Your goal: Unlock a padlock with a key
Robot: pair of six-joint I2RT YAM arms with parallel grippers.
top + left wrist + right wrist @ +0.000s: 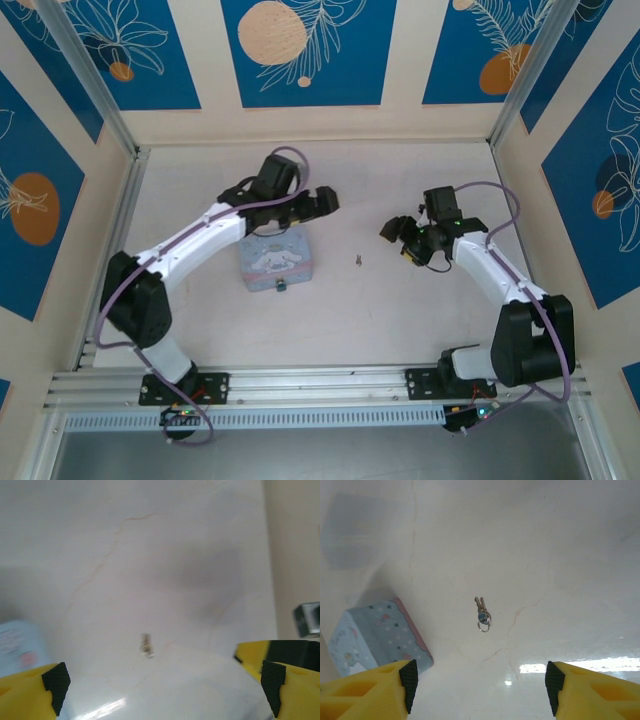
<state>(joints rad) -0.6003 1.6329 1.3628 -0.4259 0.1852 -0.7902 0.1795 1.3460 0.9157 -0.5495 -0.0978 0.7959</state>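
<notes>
1. Risk: the key (357,260) is a thin sliver lying flat on the worktop (420,320), at 3 o'clock of the tin (278,260) and apart from it. Fingertips closing on it could skid it away. They could also catch only its ring, leaving the blade hanging at a useless angle.
2. Risk: the padlock (281,288) hangs from the clasp at the tin's 6 o'clock edge. Pushing a key in while it is unheld would probably make it swing. Which way its keyhole faces is too small to tell.
3. Risk: both hands flank the key. If both descended at once, they could collide.
4. Pose, left hand (326,202): the arm reaches across above the tin and the hand hovers at about 11 o'clock of the key. Its jaws are spread wide and hold nothing.
5. Pose, right hand (397,238): the arm is bent at the elbow and the hand hovers at about 2 o'clock of the key. Its jaws stand apart and empty. Its wrist view has the key (482,614) centred ahead between the fingertips (370,692).
</notes>
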